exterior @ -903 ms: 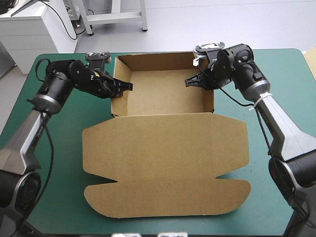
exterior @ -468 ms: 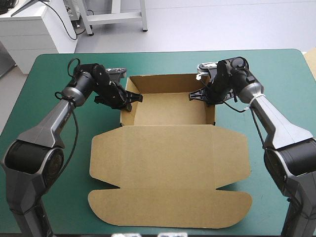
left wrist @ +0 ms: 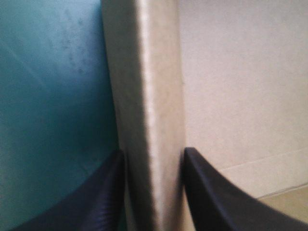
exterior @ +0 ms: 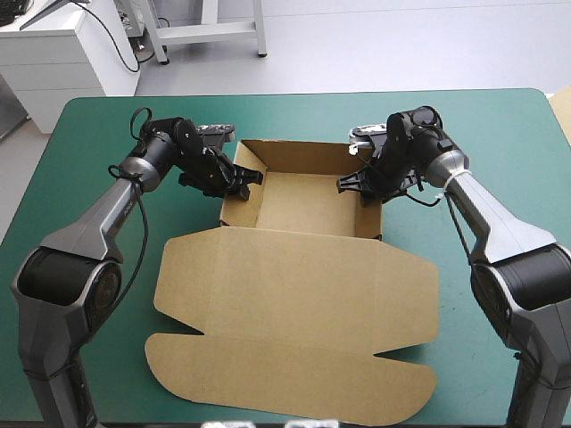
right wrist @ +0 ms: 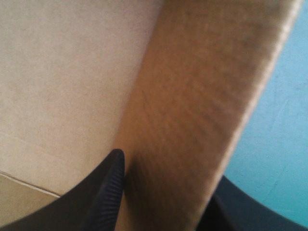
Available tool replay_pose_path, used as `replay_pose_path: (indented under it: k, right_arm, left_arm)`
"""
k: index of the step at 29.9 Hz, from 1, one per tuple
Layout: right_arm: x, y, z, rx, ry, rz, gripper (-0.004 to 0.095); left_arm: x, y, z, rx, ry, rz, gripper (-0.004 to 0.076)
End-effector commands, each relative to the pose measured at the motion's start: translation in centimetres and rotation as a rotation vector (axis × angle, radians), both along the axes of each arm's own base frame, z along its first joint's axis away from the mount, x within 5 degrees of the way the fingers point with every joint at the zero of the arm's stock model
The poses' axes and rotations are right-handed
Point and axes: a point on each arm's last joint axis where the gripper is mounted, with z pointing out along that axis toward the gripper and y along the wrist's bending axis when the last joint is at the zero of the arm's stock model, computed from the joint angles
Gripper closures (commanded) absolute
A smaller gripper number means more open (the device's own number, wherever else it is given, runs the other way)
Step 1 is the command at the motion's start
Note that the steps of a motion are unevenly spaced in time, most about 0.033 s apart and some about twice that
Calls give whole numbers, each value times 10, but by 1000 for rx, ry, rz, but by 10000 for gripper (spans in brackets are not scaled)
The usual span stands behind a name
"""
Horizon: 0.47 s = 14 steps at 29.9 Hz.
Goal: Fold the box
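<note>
Teal-green cover lies over the whole worktop [exterior: 294,114]. At its middle sits the brown cut-board box [exterior: 294,285], an open tray with raised walls on the far half. Its wide lid [exterior: 285,357] lies flat toward the near edge, a little askew to it.

My left hand [exterior: 239,176] straddles the tray's left side wall [left wrist: 154,96]. In the left wrist view my two black fingers [left wrist: 98,197] are partly open, with the upright board between them. One finger is on the outer side over the teal-green cover, the other inside the tray.

The tray's floor lies between my two hands.

My right hand [exterior: 355,185] straddles the right side wall [right wrist: 192,120] the same way. Its fingers [right wrist: 103,192] are apart around the board, one inside the tray and one outside.
</note>
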Motion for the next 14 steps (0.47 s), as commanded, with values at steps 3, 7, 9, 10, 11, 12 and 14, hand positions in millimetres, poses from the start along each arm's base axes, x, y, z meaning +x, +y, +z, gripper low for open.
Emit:
replay_pose_path:
  k: [3,7,9,10,11,12,14]
  right_arm:
    - [-5,-2,47,18,-129,17,467]
    - [-5,-1,70,54,-180,19,467]
    - [-5,-1,81,60,-211,19,469]
    - [-4,-2,86,53,-231,25,469]
    - [-5,-2,90,48,-241,33,469]
    - [-5,-2,95,47,-259,43,469]
    - [-5,-2,104,50,-288,54,468]
  left_arm:
    - [-12,-3,37,-55,-51,-20,216]
    - [-13,-2,50,-51,-58,-36,236]
    - [-12,-2,60,-60,-84,-40,244]
    - [-13,-2,69,-68,-104,-44,250]
    - [-13,-3,79,-74,-125,-50,251]
    - [-13,-3,90,-79,-145,-58,253]
    - [-16,-2,110,-78,-180,-74,274]
